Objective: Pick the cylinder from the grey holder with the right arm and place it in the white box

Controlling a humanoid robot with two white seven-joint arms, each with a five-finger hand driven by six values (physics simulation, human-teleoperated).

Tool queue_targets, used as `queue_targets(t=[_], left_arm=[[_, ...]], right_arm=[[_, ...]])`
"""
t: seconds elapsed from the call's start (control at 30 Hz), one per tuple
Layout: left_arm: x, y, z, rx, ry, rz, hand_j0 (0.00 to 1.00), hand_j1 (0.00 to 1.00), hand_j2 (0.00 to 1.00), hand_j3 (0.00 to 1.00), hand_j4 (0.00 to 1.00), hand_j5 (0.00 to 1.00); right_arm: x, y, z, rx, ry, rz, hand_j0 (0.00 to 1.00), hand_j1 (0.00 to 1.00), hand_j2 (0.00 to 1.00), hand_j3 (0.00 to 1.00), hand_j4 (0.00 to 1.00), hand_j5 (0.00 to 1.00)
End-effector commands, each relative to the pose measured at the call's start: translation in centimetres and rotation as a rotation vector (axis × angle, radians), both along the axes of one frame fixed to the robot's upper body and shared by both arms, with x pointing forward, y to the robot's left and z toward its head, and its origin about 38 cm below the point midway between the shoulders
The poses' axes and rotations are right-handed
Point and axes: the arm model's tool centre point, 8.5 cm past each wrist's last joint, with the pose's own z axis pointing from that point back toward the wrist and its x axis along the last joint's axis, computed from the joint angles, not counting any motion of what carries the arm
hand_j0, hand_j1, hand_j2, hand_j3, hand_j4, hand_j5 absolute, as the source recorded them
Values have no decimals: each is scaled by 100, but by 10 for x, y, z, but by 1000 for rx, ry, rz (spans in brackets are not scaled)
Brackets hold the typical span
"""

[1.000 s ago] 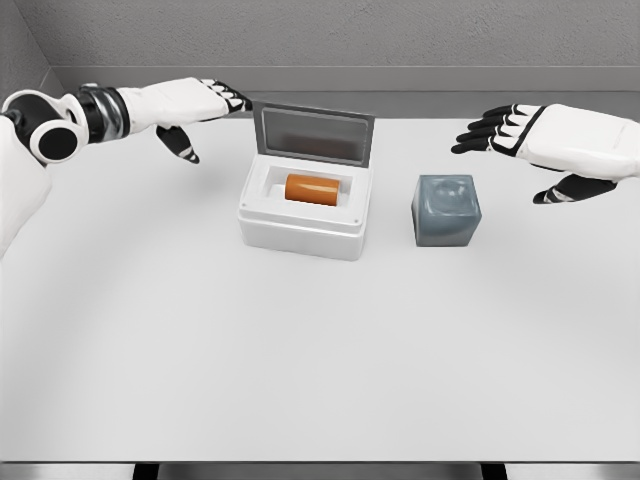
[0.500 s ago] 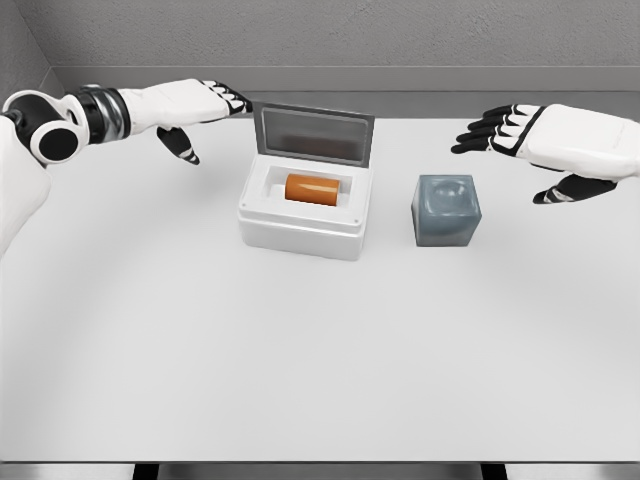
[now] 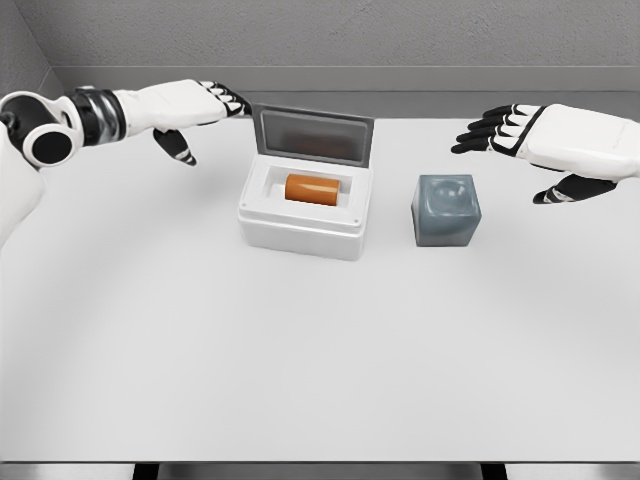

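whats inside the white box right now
An orange cylinder lies on its side in the recess of the white box, whose grey lid stands open behind it. The cylinder's underside and the recess floor beneath it are hidden.

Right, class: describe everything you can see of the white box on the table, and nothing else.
The white box is a rectangular, smooth, plastic-like case with thick walls and a stepped rim. Its grey lid stands open, hinged at the far edge and tilted back. In the recessed well lies an orange cylinder on its side. The box sits flat on the white table, left of the grey holder and apart from it. Neither hand touches it.
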Motion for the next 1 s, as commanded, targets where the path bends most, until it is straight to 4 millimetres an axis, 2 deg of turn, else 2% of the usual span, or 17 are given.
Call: queue_targets(t=[0.0,0.37,0.47,0.5,0.53,0.6,0.7,0.8,0.97], left_arm=[[-1,2,3,-3,-7,1,100,100,100,100,100,100],[-1,6,4,-1,-7,8,100,100,100,100,100,100],[-3,29,14,-47,-8,39,100,100,100,100,100,100],[-11,36,23,-95,-15,27,100,100,100,100,100,100],[-20,45,23,-144,-1,24,100,100,100,100,100,100],[-38,82,16,-250,60,67,100,100,100,100,100,100],[-69,105,12,-250,87,59,100,100,100,100,100,100],[-89,142,13,-271,90,119,100,100,100,100,100,100],[-95,142,16,-270,84,111,100,100,100,100,100,100]], right_arm=[[0,0,1,5,2,-2,100,100,100,100,100,100],[0,0,1,5,2,-2,100,100,100,100,100,100],[0,0,1,5,2,-2,100,100,100,100,100,100],[0,0,1,5,2,-2,100,100,100,100,100,100],[0,-1,0,6,3,-3,100,100,100,100,100,100],[0,0,1,5,2,-2,100,100,100,100,100,100],[0,-1,0,6,3,-3,100,100,100,100,100,100],[0,-1,0,6,3,-3,100,100,100,100,100,100],[0,-1,0,6,3,-3,100,100,100,100,100,100]])
